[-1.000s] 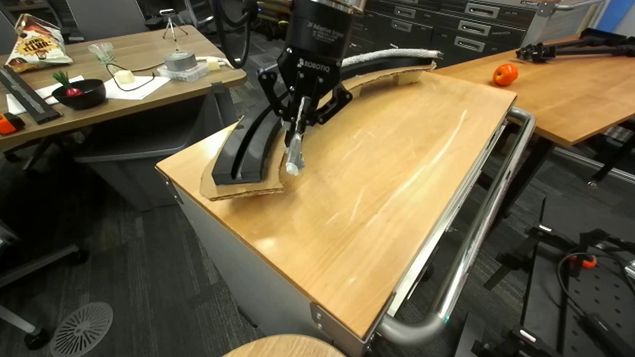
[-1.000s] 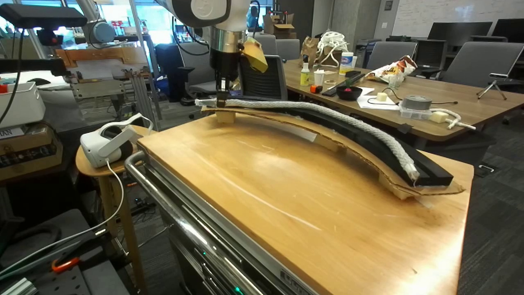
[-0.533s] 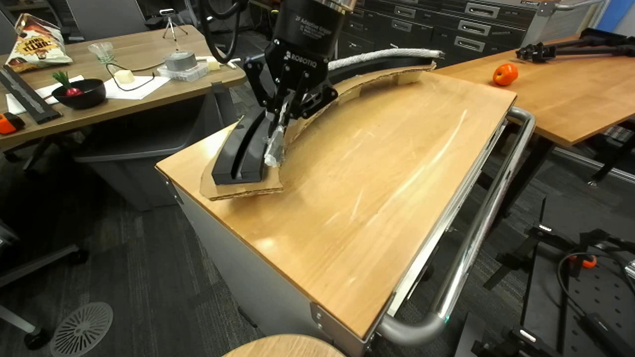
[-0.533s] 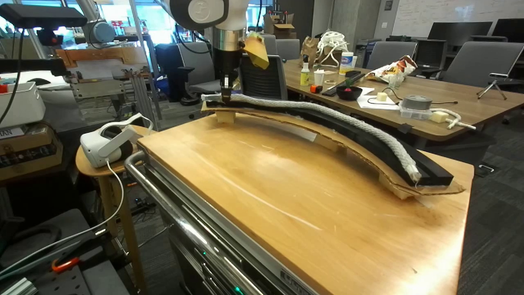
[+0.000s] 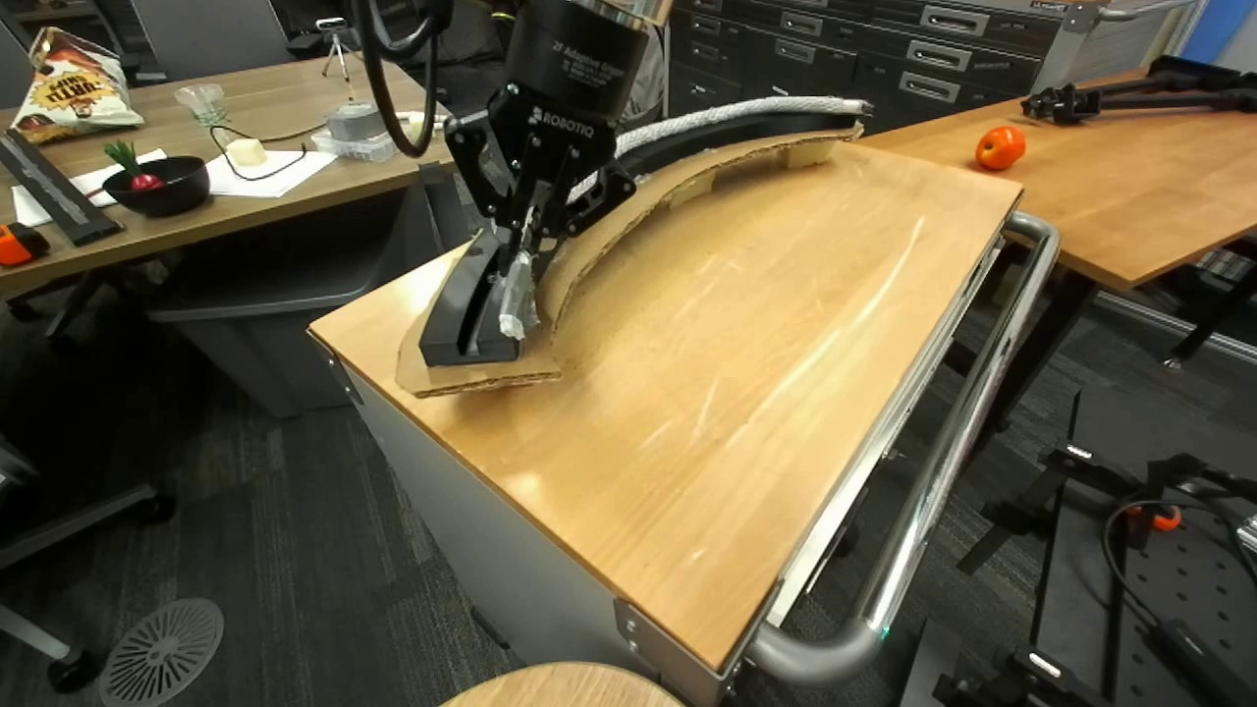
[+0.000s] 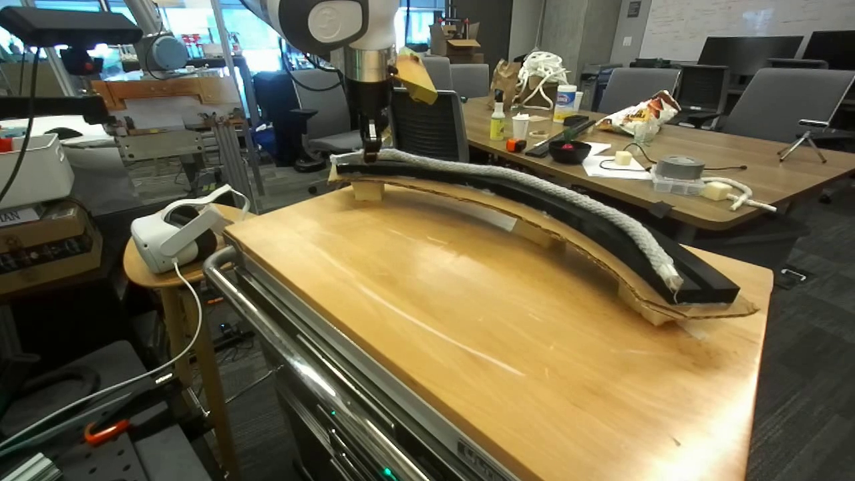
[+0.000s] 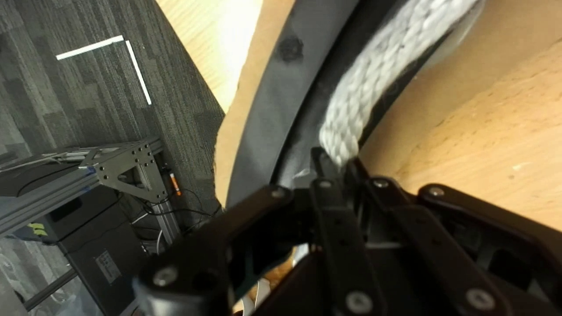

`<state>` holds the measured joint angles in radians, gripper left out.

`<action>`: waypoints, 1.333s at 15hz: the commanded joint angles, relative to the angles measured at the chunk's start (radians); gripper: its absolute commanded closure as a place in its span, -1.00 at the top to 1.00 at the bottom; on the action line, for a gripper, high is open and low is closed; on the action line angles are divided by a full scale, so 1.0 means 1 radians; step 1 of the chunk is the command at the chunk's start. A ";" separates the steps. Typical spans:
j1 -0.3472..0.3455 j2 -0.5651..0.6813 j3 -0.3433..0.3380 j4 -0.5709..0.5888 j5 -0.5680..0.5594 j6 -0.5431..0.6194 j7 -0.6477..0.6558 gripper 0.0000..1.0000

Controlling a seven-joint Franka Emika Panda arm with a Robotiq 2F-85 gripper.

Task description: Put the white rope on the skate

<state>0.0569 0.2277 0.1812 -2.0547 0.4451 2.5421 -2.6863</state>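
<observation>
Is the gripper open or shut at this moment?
Shut on the white rope: the wrist view shows the gripper pinching it, and in an exterior view the rope's pale end sticks out past the grip.

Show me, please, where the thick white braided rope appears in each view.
In an exterior view: thick white braided rope at upper middle, tip left of centre.
In an exterior view: rope arching from left of centre down to the right.
Wrist view: rope from top right to centre, held by black two-fingered gripper.
Shared landmark: long black curved strip beneath it.
</observation>
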 commanded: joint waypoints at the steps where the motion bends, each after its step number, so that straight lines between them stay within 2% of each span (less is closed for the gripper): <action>1: -0.013 0.010 0.029 0.051 -0.019 0.021 -0.061 -0.96; 10: -0.021 0.080 0.030 0.131 -0.113 -0.016 -0.052 -0.96; 20: -0.066 0.108 0.067 0.156 -0.043 -0.065 -0.049 -0.96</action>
<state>0.0200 0.3247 0.2216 -1.9301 0.3641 2.5111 -2.7115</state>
